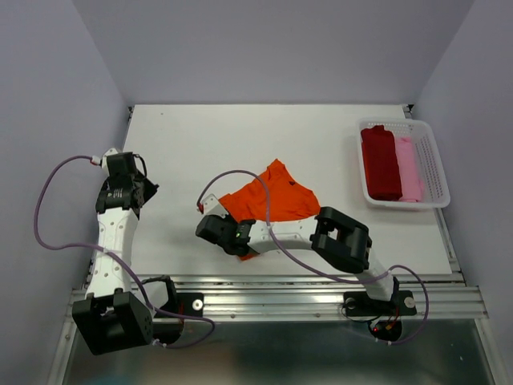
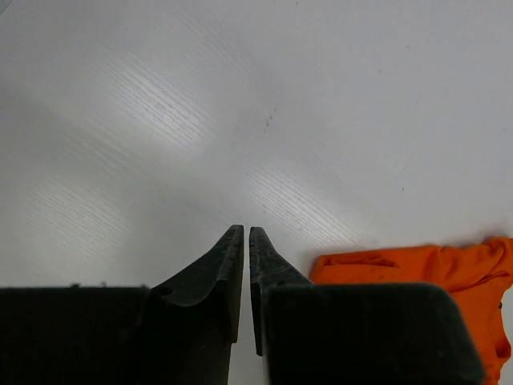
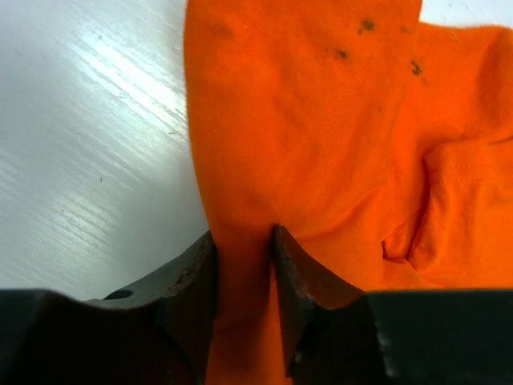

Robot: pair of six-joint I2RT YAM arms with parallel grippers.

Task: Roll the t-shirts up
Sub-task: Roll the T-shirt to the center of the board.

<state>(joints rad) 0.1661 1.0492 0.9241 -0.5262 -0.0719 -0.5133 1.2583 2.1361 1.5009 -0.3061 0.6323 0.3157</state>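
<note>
Overhead and wrist views of a two-arm bench.

**Table**: white and matt, it fills the middle of the overhead view.

**Left arm**: it reaches up the left side of the table, well apart from all cloth.

**Right arm**: it is bent leftward along the near edge, with its wrist over the near-left part of the shirt.

**Orange shirt**: it lies crumpled near the middle of the table, toward the near edge. One corner points to the far side. The right wrist view shows a few dark specks on the cloth.

**Basket**: a white mesh basket at the far right of the table, holding two rolled shirts side by side.

**Red roll**: dark red, it lies in the left half of the basket and touches the pink one.

**Pink roll**: pale and slimmer, it lies against the basket's right wall.

**Right gripper**: its fingers stand on either side of a raised fold of the orange shirt. Cloth fills the gap between them, and they are closing on the fold.

**Left gripper**: the fingers are drawn almost together with only a thin slit between them, and they hold nothing. It sits over bare table, with an edge of the orange shirt off to its right.
</note>
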